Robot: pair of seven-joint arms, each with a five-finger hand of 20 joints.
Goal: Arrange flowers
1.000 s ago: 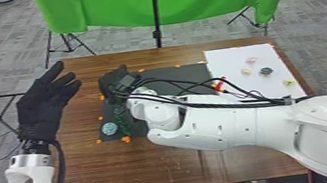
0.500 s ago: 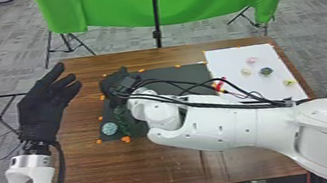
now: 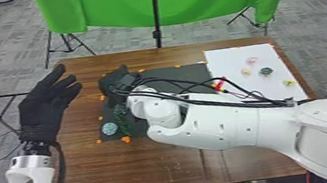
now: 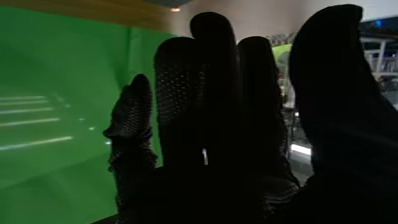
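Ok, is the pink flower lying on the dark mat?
No, the pink flower lies on the white sheet, to the right of the dark mat.

The brown wooden table [image 3: 89, 174] bears a dark mat [image 3: 185, 72] beside a white sheet [image 3: 227, 60]. Small orange pieces [image 3: 125, 139], perhaps tape, dot it.
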